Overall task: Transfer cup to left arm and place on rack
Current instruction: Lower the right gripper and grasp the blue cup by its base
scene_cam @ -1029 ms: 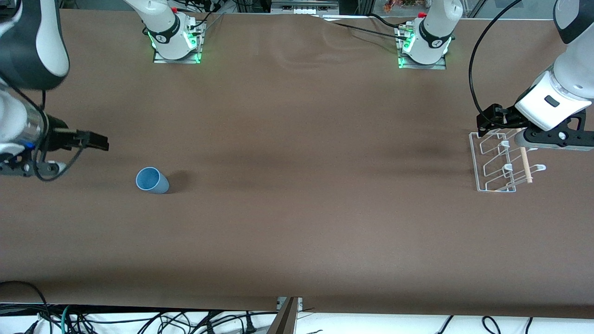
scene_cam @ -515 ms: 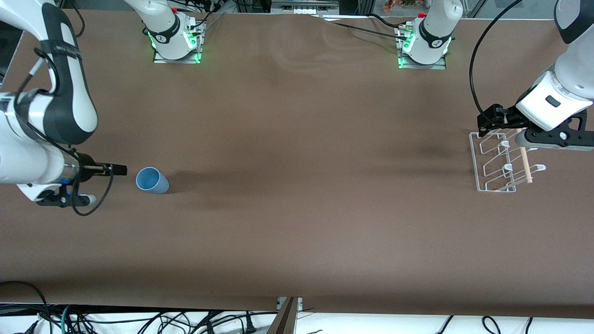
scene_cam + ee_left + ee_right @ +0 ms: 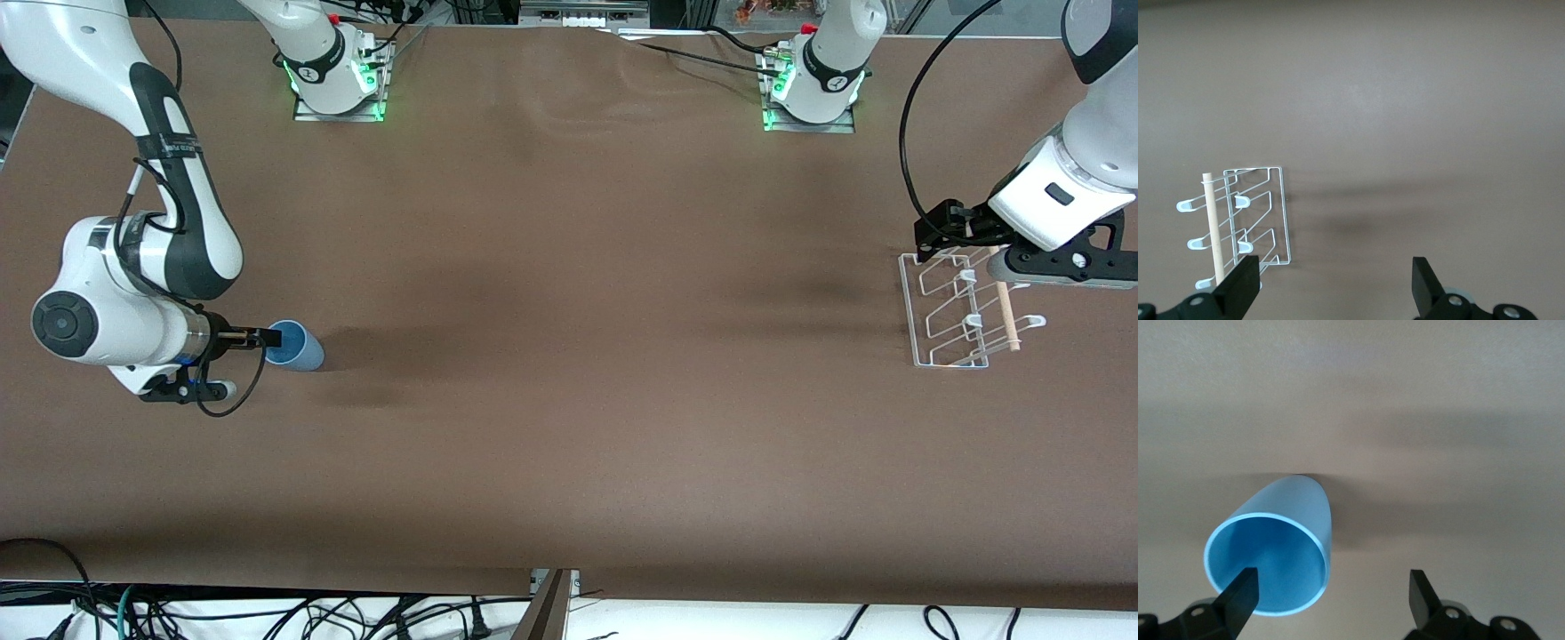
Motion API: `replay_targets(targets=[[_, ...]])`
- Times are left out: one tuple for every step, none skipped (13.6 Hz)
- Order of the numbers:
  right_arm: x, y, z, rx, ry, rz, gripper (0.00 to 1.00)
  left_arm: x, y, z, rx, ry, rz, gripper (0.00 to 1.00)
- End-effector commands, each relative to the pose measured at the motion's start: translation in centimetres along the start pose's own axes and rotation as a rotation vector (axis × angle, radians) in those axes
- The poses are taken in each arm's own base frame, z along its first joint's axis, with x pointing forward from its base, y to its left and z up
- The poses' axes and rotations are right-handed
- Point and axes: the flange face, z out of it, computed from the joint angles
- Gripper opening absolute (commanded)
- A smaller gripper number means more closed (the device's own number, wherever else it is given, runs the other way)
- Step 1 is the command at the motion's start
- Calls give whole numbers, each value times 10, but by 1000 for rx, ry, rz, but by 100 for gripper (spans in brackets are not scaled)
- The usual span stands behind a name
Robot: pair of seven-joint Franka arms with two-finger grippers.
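Basically, front view: cup (image 3: 294, 346) is sitting upright on the surface (image 3: 569, 427) toward the right arm's end, right tool (image 3: 272, 338) reaching its rim, spread wide.

Right wrist: one finger (image 3: 1239, 599) is lining up inside the mouth, risking tipping it.

Left wrist: left tool (image 3: 1334, 287) is waiting wide over the rack (image 3: 1251, 220); surface alongside lying bare.

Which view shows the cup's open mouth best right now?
The right wrist view: the cup fills the foreground, rim and inside plain. The front view shows the cup small, with the right gripper at its rim. The left wrist view misses it.
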Motion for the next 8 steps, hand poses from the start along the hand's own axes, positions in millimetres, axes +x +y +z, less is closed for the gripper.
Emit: replay_targets(targets=[[-8, -1, 4, -6, 19, -26, 100, 2, -2, -6, -3, -3, -12, 100], [-8, -2, 8, -6, 27, -26, 100, 2, -3, -6, -3, -3, -14, 100], [-7, -2, 12, -6, 41, -27, 100, 2, -3, -6, -3, -3, -14, 100], [-8, -2, 18, -6, 50, -27, 100, 2, -5, -6, -3, -2, -17, 100], [-9, -3, 25, -5, 58, -28, 100, 1, -9, -9, -3, -1, -23, 100], [-9, -3, 29, -5, 65, -29, 95, 0, -9, -9, -3, -10, -23, 100], [-10, -3, 31, -4, 65, -33, 76, -1, -9, -10, -1, -11, -24, 100], [-11, -4, 32, -3, 62, -36, 49, -1, -8, -10, -1, -11, -22, 100]])
